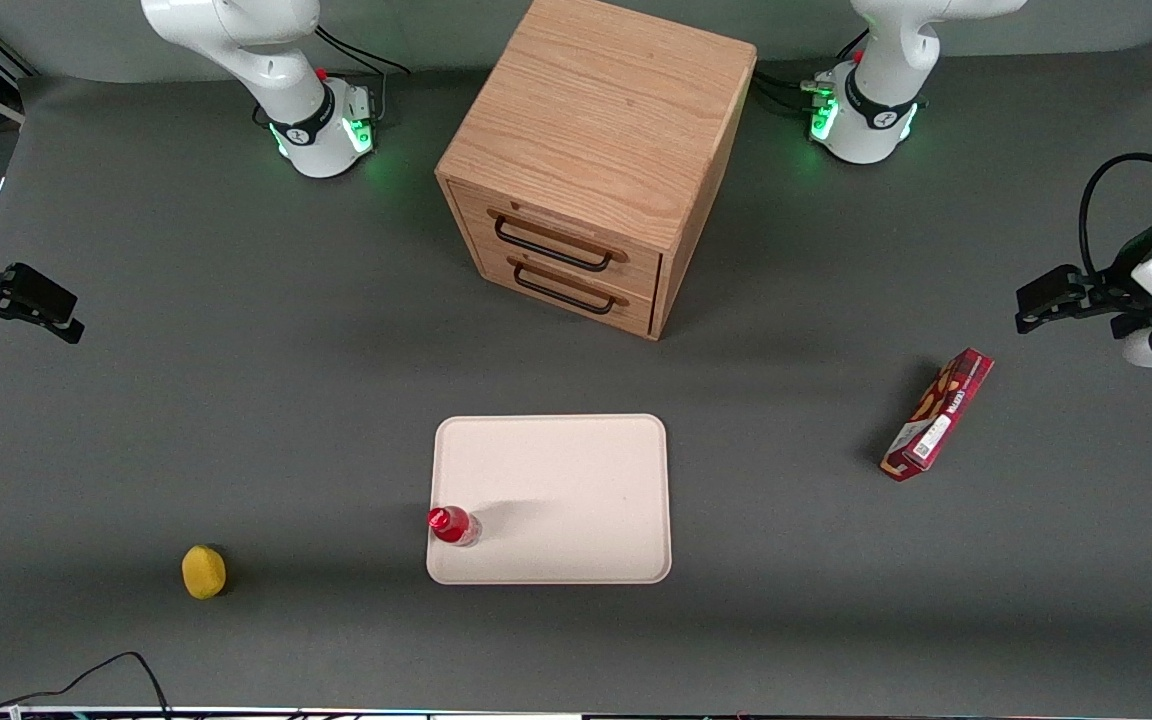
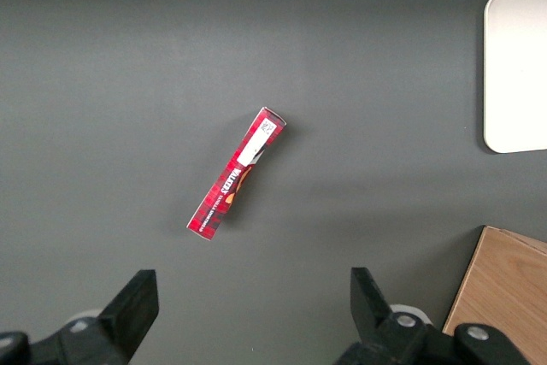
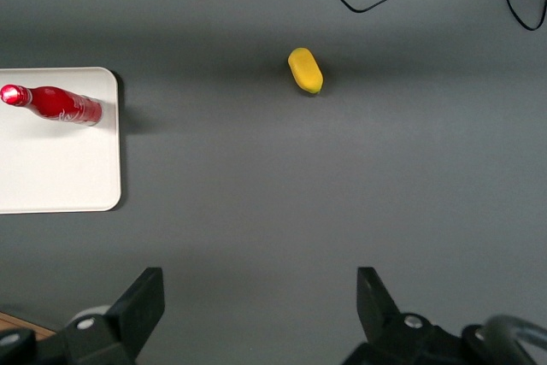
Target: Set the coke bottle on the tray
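The coke bottle (image 1: 453, 525), small and red with a red cap, stands upright on the tray (image 1: 576, 480), a cream-white rectangle with rounded corners. It is at the tray corner nearest the front camera, toward the working arm's end. It also shows in the right wrist view (image 3: 55, 103), on the tray (image 3: 51, 168). My right gripper (image 1: 71, 315) hangs open and empty above bare table at the working arm's end, well apart from the bottle. In its own view the gripper (image 3: 256, 297) has its jaws wide apart over grey table.
A wooden two-drawer cabinet (image 1: 596, 150) stands farther from the front camera than the tray. A yellow lemon (image 1: 204, 571) (image 3: 305, 70) lies near the front edge. A red snack box (image 1: 938, 413) (image 2: 237, 173) lies toward the parked arm's end. Cables (image 1: 86, 680) run along the front edge.
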Controlling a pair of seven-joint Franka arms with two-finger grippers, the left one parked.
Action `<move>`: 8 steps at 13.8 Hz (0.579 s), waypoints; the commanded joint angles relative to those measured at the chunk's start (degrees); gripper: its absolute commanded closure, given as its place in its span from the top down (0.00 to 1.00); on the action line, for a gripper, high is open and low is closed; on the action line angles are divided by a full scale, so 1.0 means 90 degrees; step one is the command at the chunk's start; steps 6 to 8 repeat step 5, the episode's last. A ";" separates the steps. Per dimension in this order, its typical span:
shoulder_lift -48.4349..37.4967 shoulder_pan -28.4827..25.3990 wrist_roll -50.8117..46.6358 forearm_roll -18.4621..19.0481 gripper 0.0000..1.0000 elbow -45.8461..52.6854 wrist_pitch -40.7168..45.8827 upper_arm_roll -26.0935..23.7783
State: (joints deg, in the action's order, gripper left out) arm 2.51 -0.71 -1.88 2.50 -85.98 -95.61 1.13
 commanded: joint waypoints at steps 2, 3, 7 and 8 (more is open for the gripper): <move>-0.0064 -0.0038 0.0043 -0.0034 1.00 -0.0036 0.0057 -0.0008; -0.0064 -0.0048 0.0043 -0.0024 1.00 -0.0036 0.0057 -0.0008; -0.0064 -0.0058 0.0052 -0.0024 1.00 -0.0036 0.0057 -0.0008; -0.0064 -0.0058 0.0052 -0.0024 1.00 -0.0036 0.0057 -0.0008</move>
